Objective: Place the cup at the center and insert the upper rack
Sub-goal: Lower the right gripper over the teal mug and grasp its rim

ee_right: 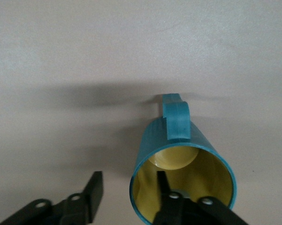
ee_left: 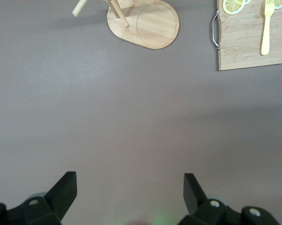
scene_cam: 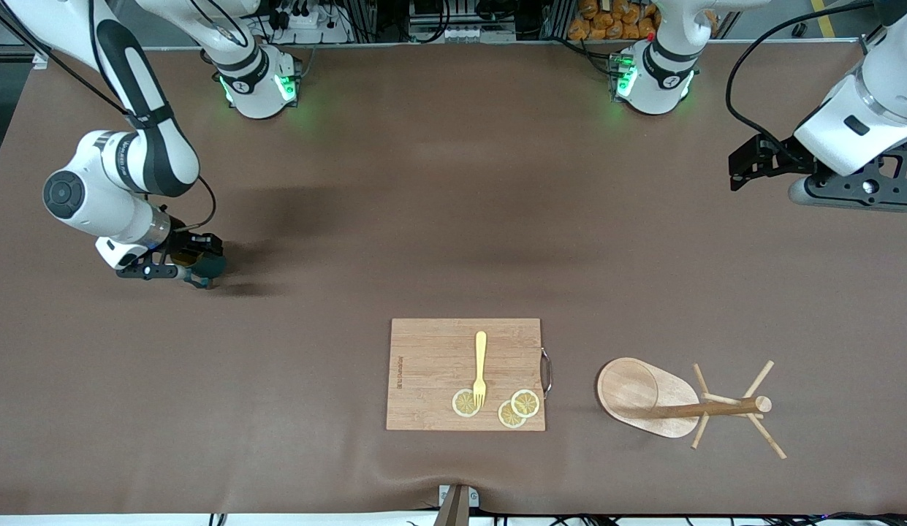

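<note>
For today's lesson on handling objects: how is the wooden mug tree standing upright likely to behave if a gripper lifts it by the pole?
The upper rack looks rigid, being solid wood. Its broad oval base would probably make it base-heavy, so held by the pole it may swing or tilt. The thin angled pegs look the most fragile part. The left gripper is open, above bare table.

- Table middle: bare brown mat (scene_cam: 453, 204), open passage between the two arm bases.
- Cutting board (scene_cam: 431, 380) with fork (scene_cam: 480, 369) and lemon slices (scene_cam: 517, 409) blocks the camera-side middle.
- Upper rack (scene_cam: 647, 398) stands upright beside the board, toward the left arm's end; pegs (scene_cam: 764, 431) jut outward.
- A narrow gap separates board handle (scene_cam: 546, 372) and rack base.
</note>
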Robot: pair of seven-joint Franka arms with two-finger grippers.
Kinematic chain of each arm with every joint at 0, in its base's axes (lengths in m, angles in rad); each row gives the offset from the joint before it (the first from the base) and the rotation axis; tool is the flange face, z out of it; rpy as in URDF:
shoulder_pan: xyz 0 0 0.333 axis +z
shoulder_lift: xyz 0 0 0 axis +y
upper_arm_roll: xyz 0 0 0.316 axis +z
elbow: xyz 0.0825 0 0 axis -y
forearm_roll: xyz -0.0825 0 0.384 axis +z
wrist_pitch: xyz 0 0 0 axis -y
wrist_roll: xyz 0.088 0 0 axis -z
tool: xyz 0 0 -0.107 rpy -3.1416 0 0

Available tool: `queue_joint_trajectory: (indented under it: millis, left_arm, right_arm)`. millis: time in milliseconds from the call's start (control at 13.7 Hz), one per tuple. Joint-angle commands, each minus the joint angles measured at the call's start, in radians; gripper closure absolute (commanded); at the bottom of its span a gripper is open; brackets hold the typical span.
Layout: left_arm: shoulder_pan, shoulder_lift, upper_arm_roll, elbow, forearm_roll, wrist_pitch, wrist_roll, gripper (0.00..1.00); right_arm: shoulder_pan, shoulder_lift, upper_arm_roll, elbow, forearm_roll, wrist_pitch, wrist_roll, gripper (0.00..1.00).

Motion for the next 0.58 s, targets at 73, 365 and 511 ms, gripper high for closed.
queue_joint_trajectory:
  millis: [73,365,511]
  left_arm:
    - [0.007,-0.002,-0.008,0.002,0.007,-0.010,0.003,0.00]
    - [0.006,-0.002,-0.008,0.002,0.007,-0.010,0.003,0.00]
    - [0.006,-0.002,-0.008,0.000,0.009,-0.010,0.003,0.00]
  right_arm:
    - [-0.008,-0.021,0.000,-0.029,0.008,0.009,0.014,0.67]
    - [-0.008,-0.018,0.000,-0.040,0.007,0.035,0.014,0.86]
    - [-0.003,-0.021,0.000,-0.042,0.007,0.034,0.014,1.00]
